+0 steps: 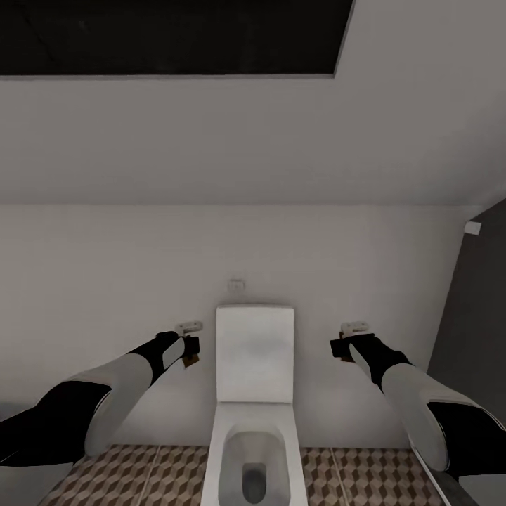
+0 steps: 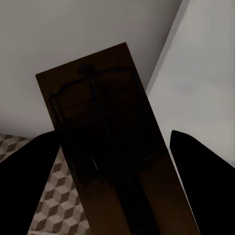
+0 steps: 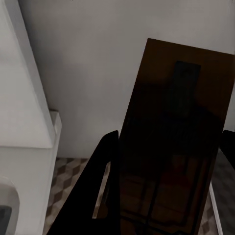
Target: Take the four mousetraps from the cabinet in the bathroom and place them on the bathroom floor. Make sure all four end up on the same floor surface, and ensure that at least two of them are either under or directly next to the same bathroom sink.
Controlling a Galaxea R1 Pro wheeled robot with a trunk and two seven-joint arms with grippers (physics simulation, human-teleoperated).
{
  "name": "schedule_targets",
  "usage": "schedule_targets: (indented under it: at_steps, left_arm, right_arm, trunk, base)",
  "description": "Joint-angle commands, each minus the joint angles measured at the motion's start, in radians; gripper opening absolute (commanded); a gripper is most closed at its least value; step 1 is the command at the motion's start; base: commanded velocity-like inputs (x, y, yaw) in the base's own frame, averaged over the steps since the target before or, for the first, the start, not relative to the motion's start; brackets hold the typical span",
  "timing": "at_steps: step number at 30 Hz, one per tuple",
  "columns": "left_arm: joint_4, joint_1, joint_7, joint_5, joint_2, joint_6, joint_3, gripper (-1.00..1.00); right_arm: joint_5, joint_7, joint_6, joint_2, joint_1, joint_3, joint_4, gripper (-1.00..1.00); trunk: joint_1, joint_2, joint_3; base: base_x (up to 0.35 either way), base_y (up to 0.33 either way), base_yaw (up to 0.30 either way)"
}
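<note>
I hold a mousetrap in each hand, in front of a white wall. My left gripper (image 1: 188,350) is shut on a brown wooden mousetrap (image 2: 107,147) whose dark wire parts face the left wrist camera, between black fingers (image 2: 24,186). My right gripper (image 1: 344,348) is shut on a second mousetrap (image 3: 176,147), which stands up past a dark finger (image 3: 93,200). In the head view each board is a small brown sliver (image 1: 188,360) at the fingertips. The cube-patterned bathroom floor (image 1: 140,478) lies well below both hands. The cabinet and the bathroom sink are out of view.
A white toilet (image 1: 254,393) with its tank against the wall stands between my two arms. A dark grey wall or panel (image 1: 471,316) closes the right side. High up is a black rectangular panel (image 1: 169,35). Tiles run on both sides of the toilet.
</note>
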Motion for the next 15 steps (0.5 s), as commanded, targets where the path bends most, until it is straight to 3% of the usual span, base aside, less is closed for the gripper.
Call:
schedule_targets:
  at_steps: [1,15]
  left_arm:
    - [-0.002,0.0,0.005,0.01,0.0,0.006,-0.009,-1.0]
    - [-0.002,0.0,0.005,0.012,0.0,0.005,-0.009,-1.0]
  right_arm:
    - [0.009,0.006,0.006,0.0,0.0,-0.006,-0.002,-1.0]
    - [0.009,0.006,0.006,0.001,0.0,-0.006,-0.002,-1.0]
  trunk:
    - [0.0,-0.001,-0.001]
    - [0.0,-0.001,-0.001]
  base:
    - [0.054,-0.009,0.0]
    - [0.01,-0.002,0.0]
